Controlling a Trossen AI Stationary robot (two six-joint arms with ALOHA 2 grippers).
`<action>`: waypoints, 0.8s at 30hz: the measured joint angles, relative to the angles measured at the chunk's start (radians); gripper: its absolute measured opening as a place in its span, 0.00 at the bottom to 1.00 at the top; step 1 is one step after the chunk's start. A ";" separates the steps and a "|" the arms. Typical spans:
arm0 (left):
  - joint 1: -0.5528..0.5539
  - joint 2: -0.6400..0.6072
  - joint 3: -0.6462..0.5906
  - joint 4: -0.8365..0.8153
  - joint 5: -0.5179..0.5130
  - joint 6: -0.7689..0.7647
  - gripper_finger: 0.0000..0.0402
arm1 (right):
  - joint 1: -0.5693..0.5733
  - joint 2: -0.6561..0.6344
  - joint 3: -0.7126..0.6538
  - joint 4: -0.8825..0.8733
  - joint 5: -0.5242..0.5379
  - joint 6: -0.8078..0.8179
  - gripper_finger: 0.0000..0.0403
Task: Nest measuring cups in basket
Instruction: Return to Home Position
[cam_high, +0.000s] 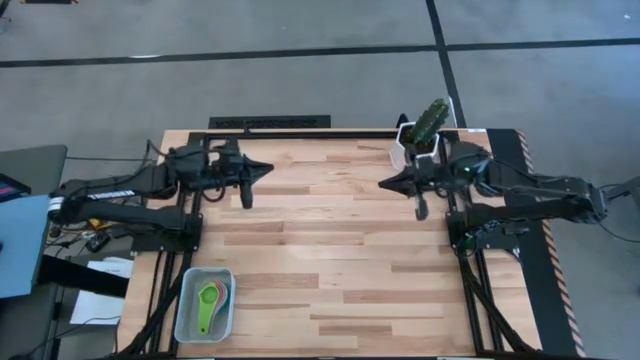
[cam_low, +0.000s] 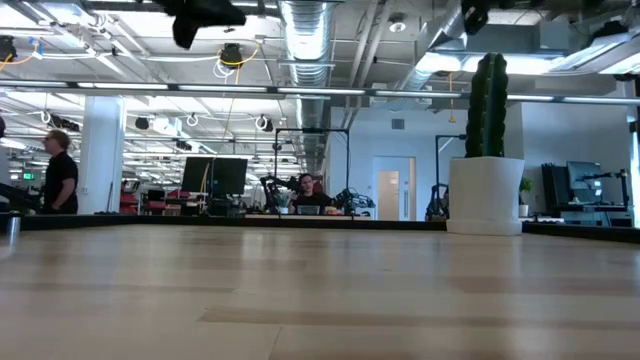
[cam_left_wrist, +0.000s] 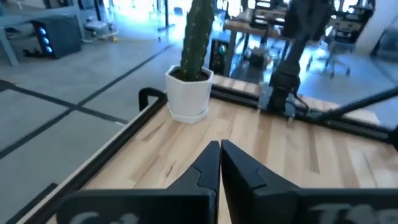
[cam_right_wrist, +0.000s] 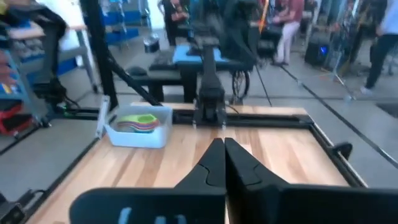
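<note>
The pale basket (cam_high: 204, 304) stands at the table's near left corner, and the measuring cups (cam_high: 214, 298) lie stacked inside it, a green one on top; the right wrist view shows the basket (cam_right_wrist: 138, 132) with the cups (cam_right_wrist: 139, 121) too. My left gripper (cam_high: 268, 169) hovers shut over the far left of the table, pointing level toward the right. My right gripper (cam_high: 384, 183) hovers shut over the far right, pointing level toward the left. Both hold nothing. The wrist views show the shut fingers of my left gripper (cam_left_wrist: 220, 149) and my right gripper (cam_right_wrist: 219, 147).
A cactus in a white faceted pot (cam_high: 418, 145) stands at the far edge, right beside my right arm; it also shows in the low view (cam_low: 485, 195). Bare wooden tabletop (cam_high: 330, 250) lies between the arms. People move in the room beyond.
</note>
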 joint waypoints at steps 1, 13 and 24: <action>0.007 -0.024 -0.046 0.046 0.002 -0.008 0.00 | 0.009 -0.025 -0.017 0.014 0.002 -0.002 0.02; 0.087 -0.371 -0.401 0.042 0.011 -0.017 0.00 | 0.163 -0.309 -0.340 0.041 0.256 0.212 0.02; 0.084 -0.628 -0.575 0.105 0.129 0.108 0.00 | 0.196 -0.523 -0.527 0.203 0.261 0.164 0.01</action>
